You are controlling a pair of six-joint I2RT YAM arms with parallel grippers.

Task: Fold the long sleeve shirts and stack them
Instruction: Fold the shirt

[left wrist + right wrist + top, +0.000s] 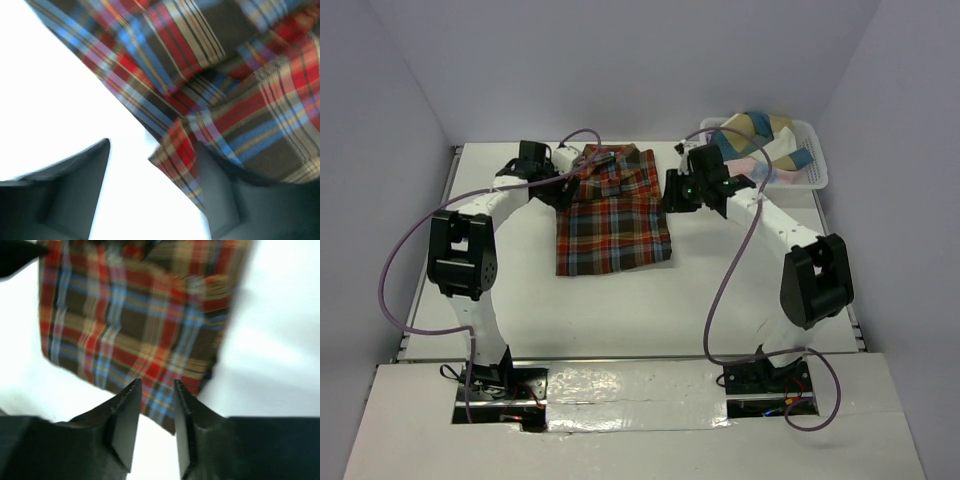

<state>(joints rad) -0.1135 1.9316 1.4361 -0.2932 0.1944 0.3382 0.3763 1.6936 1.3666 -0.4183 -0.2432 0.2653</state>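
Observation:
A red-orange, brown and blue plaid long sleeve shirt lies folded in a rectangle at the table's middle, collar toward the far side. My left gripper is at its upper left edge. In the left wrist view this gripper stands open, and a loose corner of the plaid shirt drapes against the right finger. My right gripper is at the shirt's upper right edge. In the right wrist view it is open with nothing between its fingers, and the shirt lies just beyond the tips.
A white slotted basket stands at the far right corner, holding bundled beige, blue and pink cloth. The white table is ringed by grey walls. Purple cables loop from both arms.

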